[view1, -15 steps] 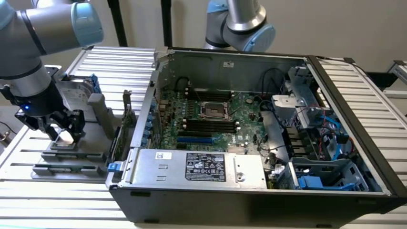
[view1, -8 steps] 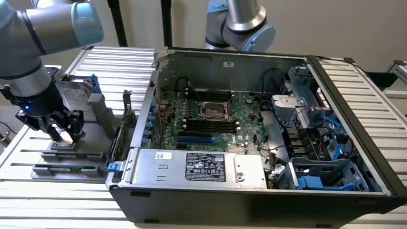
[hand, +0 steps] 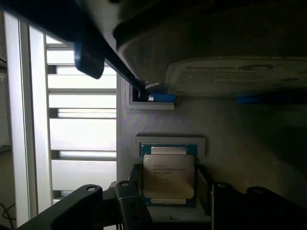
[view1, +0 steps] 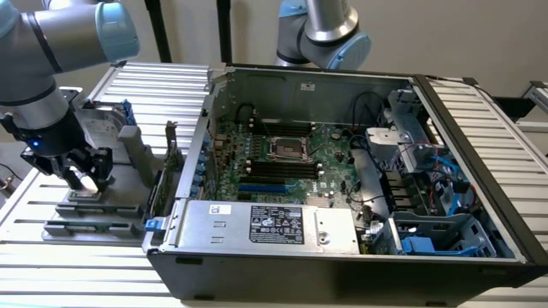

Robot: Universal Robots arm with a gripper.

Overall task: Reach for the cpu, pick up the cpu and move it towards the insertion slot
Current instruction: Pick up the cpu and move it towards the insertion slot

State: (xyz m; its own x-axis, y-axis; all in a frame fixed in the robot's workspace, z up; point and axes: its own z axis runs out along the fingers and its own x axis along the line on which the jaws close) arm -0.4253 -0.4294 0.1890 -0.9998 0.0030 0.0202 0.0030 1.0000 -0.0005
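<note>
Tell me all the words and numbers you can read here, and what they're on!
Nothing here can be read for sure.
On the cpu: a few printed lines, too blurred to read.
On the drive label: print, too blurred to read.
On the power supply label: print, too small to read.
On the white sticker: print, too small to read.

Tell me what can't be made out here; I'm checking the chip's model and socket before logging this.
Printing on the cpu: wrist view, too small to read.
Label on the hard drive: wrist view, blurred.
Contacts in the insertion slot: exterior view, too small.
</note>
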